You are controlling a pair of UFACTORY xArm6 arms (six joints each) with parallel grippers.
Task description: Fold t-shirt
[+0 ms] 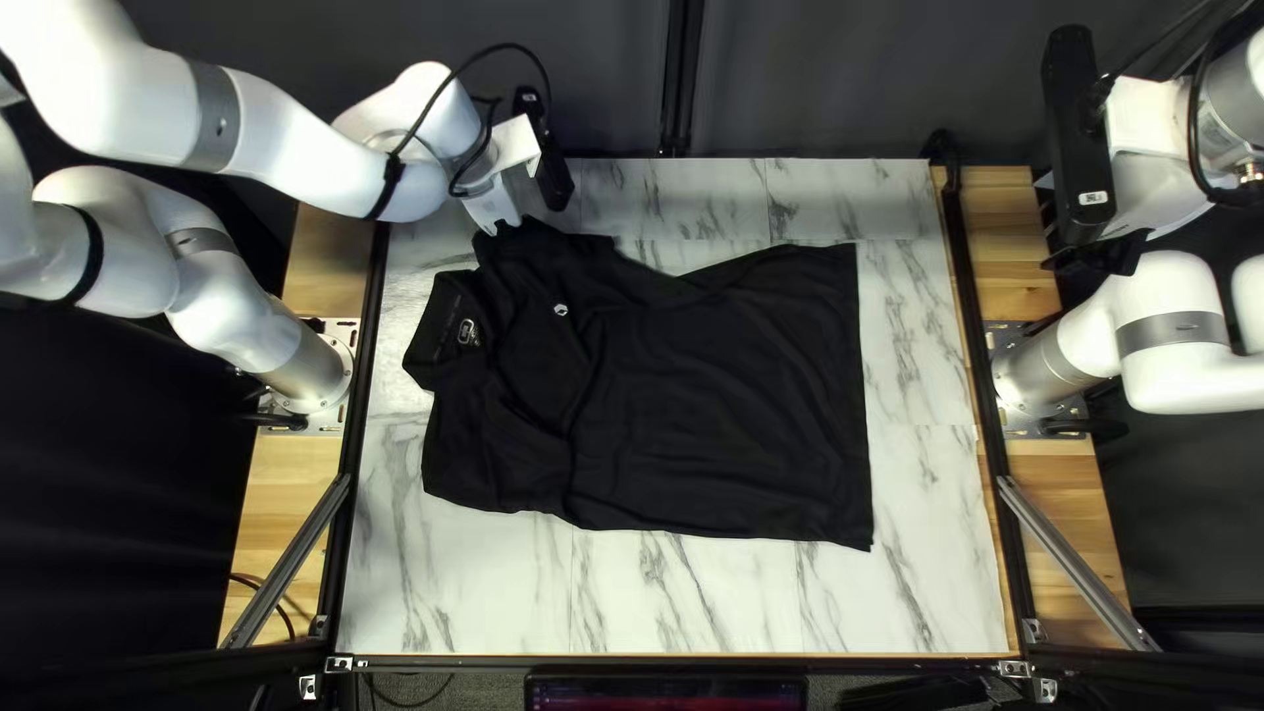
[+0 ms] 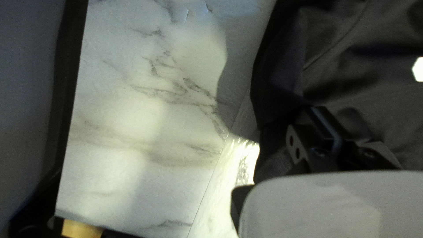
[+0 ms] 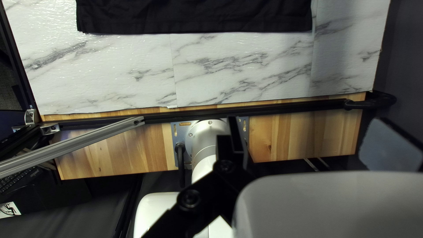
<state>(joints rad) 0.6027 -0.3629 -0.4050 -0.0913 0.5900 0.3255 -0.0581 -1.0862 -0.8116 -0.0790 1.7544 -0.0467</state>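
A black t-shirt (image 1: 671, 395) with a collar lies spread on the marble table (image 1: 691, 592), its collar end toward my left arm and its left part folded over. My left gripper (image 1: 502, 222) is down at the shirt's far left corner, where the cloth peaks up to it. In the left wrist view the gripper (image 2: 310, 115) is shut on a bunched fold of the shirt (image 2: 363, 49). My right gripper (image 1: 1086, 227) hangs raised beyond the table's right edge. In its own view it (image 3: 307, 142) stands open and empty, with the shirt's hem (image 3: 191, 13) far ahead.
Wooden boards (image 1: 997, 257) and black frame rails (image 1: 973, 326) flank the marble. Slanted aluminium struts (image 1: 1071, 563) run at the near corners. The right arm's base (image 3: 205, 138) sits under the right gripper. Bare marble shows along the near edge and the right side.
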